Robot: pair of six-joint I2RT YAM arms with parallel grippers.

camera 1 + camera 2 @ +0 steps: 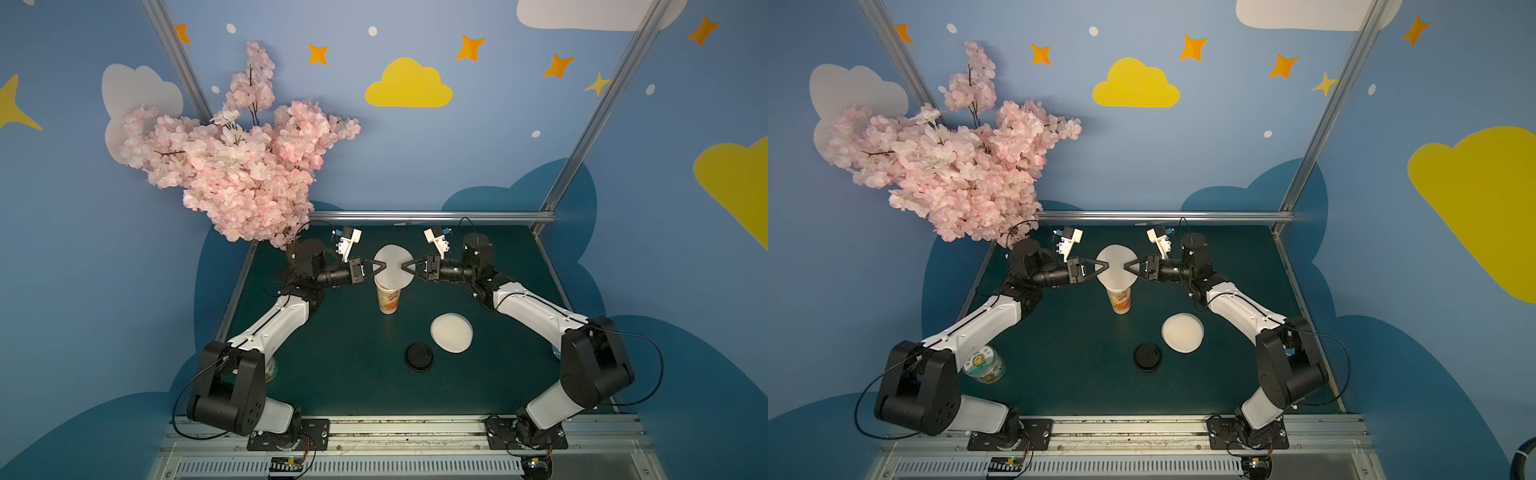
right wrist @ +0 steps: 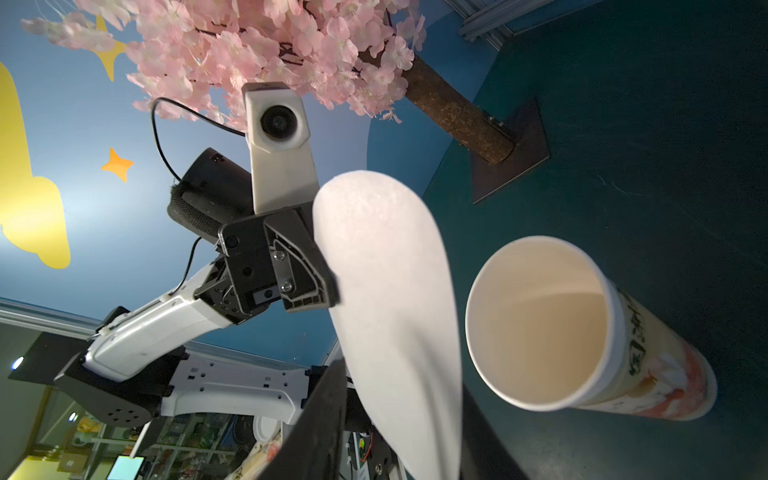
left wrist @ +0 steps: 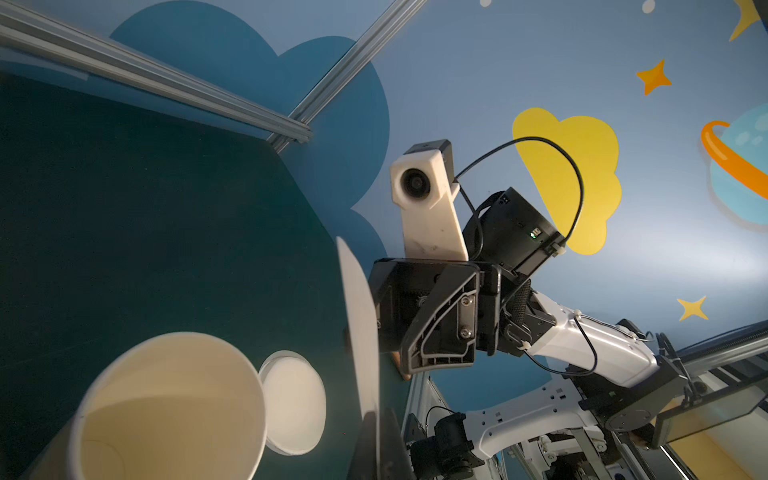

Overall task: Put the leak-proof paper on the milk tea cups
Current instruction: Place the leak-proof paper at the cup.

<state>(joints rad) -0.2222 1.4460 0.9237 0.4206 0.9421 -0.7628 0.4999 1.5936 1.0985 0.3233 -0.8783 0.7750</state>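
L gripper (image 1: 383,264) is clamped on one edge of the leak-proof paper (image 1: 393,254). R gripper (image 1: 404,264) is closed on the opp. edge. A two-sided hold keeps the floppy sheet spread. Thin matte white disc, bowed, steeply tilted just above the mouth of the milk tea cup (image 1: 389,300), not yet laid. Cup: tall tapered paper, orange print, cream inside.

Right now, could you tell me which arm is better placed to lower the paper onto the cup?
Both together: the left gripper is shut on the leak-proof paper just above the milk tea cup. The right gripper at the opposite edge is pinching it too.
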